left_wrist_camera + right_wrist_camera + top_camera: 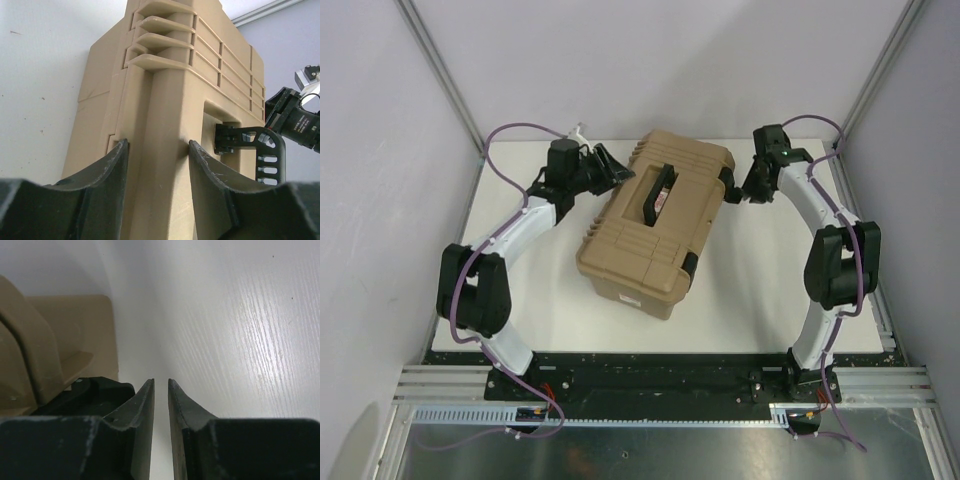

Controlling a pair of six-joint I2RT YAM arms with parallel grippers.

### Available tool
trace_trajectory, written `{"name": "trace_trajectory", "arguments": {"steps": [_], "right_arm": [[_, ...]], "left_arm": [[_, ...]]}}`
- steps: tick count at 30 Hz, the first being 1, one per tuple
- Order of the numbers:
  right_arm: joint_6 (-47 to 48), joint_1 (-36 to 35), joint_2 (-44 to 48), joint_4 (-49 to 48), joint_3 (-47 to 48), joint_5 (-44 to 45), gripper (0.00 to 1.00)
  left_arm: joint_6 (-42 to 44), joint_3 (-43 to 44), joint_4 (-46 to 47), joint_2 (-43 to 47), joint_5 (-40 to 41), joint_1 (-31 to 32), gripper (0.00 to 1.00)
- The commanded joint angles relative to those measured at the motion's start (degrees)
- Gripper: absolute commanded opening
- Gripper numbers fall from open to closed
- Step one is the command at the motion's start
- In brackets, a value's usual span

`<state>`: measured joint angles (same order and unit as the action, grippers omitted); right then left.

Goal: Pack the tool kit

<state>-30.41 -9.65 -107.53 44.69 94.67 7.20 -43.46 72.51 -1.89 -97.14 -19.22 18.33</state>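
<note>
The shut lid hides whatever the toolbox holds. From the left wrist I lose its top and bottom past the frame. From the right wrist only a tan corner shows, and its black latch sits half behind a finger. From above, the right gripper is too small for me to read its jaws.

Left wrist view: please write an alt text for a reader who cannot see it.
A closed tan toolbox fills the view. The open left tool frames a raised rib of the box; the black lid handle and the right arm show at right.
</note>
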Motion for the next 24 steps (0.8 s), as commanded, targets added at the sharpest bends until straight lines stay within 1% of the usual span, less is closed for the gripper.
{"name": "trace_trajectory", "arguments": {"steps": [1, 7, 12, 18, 24], "right_arm": [[-0.4, -0.3, 1.9, -0.5, 3.0, 0.0, 0.22], [0.0, -0.8, -0.9, 0.6, 5.7, -3.4, 0.22], [-0.2, -1.8, -3.4, 1.5, 8.3, -4.1, 0.21], [-0.7, -3.2, -6.4, 3.7, 12.8, -5.5, 0.19], [-1.6, -4.6, -7.1, 2.2, 13.3, -7.9, 0.18]], "left_arm": [[2.2, -5.5, -23.2, -7.1, -10.5, 5.9, 0.47], [2.5, -5.0, -23.2, -7.7, -11.2, 5.8, 0.47], [2.6, -4.9, -23.2, -9.4, -12.9, 5.8, 0.45], [3.1, -5.2, -23.2, -10.1, -13.0, 5.8, 0.45], [4.4, -4.7, -23.2, -10.5, -13.9, 5.8, 0.44]]}}
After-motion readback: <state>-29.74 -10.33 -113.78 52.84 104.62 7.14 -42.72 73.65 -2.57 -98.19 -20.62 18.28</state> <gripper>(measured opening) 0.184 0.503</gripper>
